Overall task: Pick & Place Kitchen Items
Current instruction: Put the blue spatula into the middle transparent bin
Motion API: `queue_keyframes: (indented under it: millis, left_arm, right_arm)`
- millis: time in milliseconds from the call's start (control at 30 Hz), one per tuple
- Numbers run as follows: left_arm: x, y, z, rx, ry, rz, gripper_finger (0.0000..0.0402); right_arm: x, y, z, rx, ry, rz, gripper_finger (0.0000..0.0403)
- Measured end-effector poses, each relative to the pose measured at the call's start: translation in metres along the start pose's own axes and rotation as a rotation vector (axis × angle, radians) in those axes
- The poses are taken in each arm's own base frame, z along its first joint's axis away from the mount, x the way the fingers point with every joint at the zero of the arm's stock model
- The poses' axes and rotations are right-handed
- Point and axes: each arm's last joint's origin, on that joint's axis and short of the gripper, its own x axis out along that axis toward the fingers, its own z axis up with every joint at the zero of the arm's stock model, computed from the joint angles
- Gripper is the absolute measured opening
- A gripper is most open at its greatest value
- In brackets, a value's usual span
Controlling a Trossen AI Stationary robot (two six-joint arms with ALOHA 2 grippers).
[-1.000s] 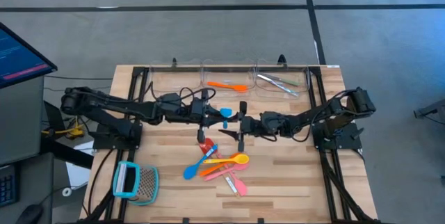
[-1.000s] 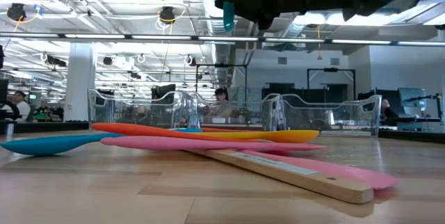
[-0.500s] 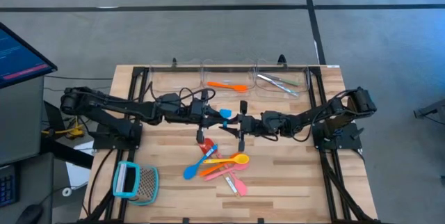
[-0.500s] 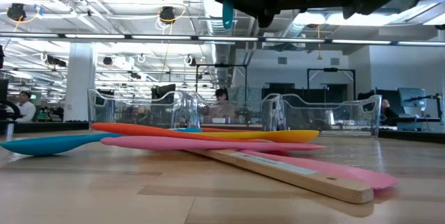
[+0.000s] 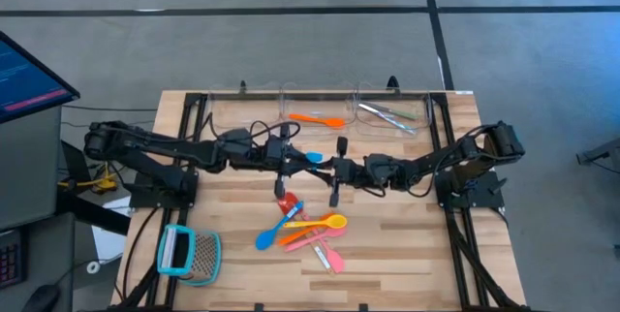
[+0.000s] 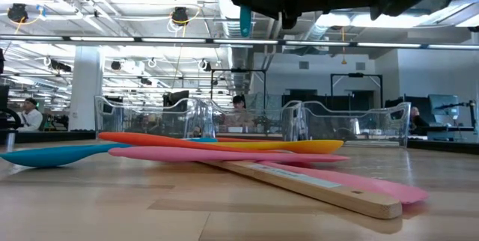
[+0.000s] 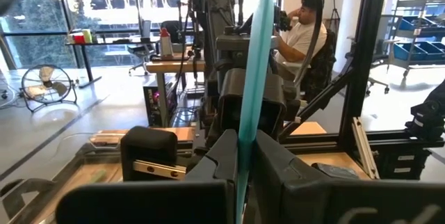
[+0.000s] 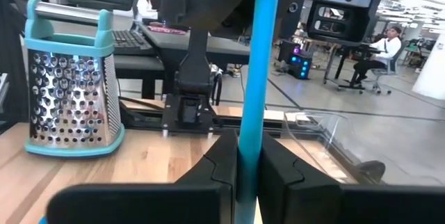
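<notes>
High view: we saw the left gripper [image 5: 294, 160] and the right gripper [image 5: 335, 169] meeting nose to nose above the middle of the table, a blue spoon [image 5: 312, 157] between them. Both looked to be pinching it, a hand-over under way as we judged.
High view, done: an orange spoon [image 5: 316, 118] lay in the middle clear bin [image 5: 287, 107] and silvery metal tongs [image 5: 386, 114] in the right clear bin [image 5: 426, 109], both beyond the grippers.
High view, left: a red-headed spatula [image 5: 284, 202] sat just below the grippers. A blue spatula [image 5: 275, 232], yellow spoon [image 5: 323, 222], an orange piece and pink pieces [image 5: 327, 253] lay nearer the front edge. We judged most of the job unfinished.
Low view: the pile [image 6: 224, 151] lay on the wood well beneath the arms, while the spoon's blue handle [image 6: 245, 5] hung from the grippers overhead.
Left wrist view: we found the left fingers [image 7: 226, 156] clenched on the blue handle [image 7: 254, 71], which rose straight ahead of them.
Right wrist view: the right fingers [image 8: 274, 158] were clamped on the same handle [image 8: 257, 71]. A teal-framed grater [image 8: 69, 88] stood beyond, to one side.
</notes>
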Motion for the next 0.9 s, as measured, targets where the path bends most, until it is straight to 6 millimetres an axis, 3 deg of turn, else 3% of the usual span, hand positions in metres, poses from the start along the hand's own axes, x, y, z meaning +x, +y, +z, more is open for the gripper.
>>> queue_keyframes:
  millis: [367,900]
  left_arm:
    - [-0.003,0.004,0.003,-0.009,-0.003,0.01,0.0023]
    - [-0.019,0.014,0.018,-0.059,-0.01,0.085,0.0093]
  right_arm:
    - [0.0,0.0,0.0,-0.019,0.0,-0.003,0.002]
    - [-0.01,-0.01,0.011,-0.05,0.067,-0.012,0.002]
